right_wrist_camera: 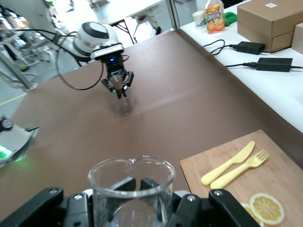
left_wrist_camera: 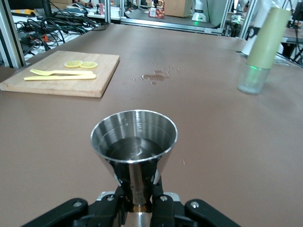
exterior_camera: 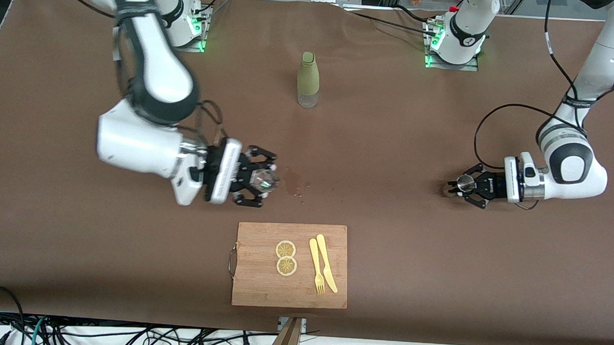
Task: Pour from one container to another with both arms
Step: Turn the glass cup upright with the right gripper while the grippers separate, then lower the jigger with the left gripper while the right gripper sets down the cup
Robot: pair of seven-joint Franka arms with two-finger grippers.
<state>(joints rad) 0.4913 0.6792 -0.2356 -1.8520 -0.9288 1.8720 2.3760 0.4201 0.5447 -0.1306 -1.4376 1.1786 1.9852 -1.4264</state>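
Note:
My right gripper (exterior_camera: 259, 181) is shut on a clear glass beaker (exterior_camera: 267, 180), held high over the middle of the table; in the right wrist view the beaker (right_wrist_camera: 130, 176) fills the space between the fingers (right_wrist_camera: 124, 184). Toward the left arm's end of the table, my left gripper (exterior_camera: 466, 185) is shut on the narrow waist of a steel jigger (exterior_camera: 458, 182). Seen from the left wrist, the jigger (left_wrist_camera: 134, 137) stands upright with clear liquid in its cup. The right wrist view also shows the jigger (right_wrist_camera: 121, 91) in the left gripper, just above the table.
A wet patch (exterior_camera: 295, 185) lies on the brown table beside the beaker. A green bottle (exterior_camera: 308, 79) stands near the robots' bases. A wooden cutting board (exterior_camera: 260, 289) nearer the front camera carries two lemon slices (exterior_camera: 285, 257), a yellow fork (exterior_camera: 317, 269) and a yellow knife (exterior_camera: 327, 261).

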